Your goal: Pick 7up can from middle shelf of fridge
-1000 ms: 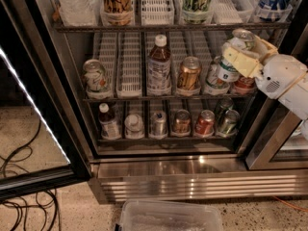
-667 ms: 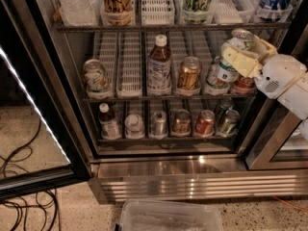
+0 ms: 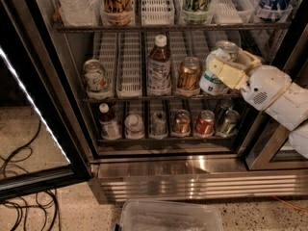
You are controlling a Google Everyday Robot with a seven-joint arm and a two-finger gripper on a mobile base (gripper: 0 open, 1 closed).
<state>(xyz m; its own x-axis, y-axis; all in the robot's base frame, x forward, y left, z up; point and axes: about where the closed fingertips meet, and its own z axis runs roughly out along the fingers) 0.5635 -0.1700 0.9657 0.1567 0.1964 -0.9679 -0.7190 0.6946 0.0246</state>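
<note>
Steel fridge [image 3: 192,177] stands open on a speckled floor [image 3: 43,129] with black cables [image 3: 24,211] — at the right end of its middle shelf [image 3: 130,93], the gripper [image 3: 225,61] has its jaws holding the 7up can [image 3: 210,84], beside a gold can [image 3: 188,73].

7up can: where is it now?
The 7up can is at the right end of the middle shelf, beside the gold-orange can; the claw meets it from the right.

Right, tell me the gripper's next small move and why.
Probably lift the 7up can slightly and draw it straight out, if the grip holds. The gripper sits around it at the right end of the middle shelf, and the gold-orange can stands close beside it.
</note>
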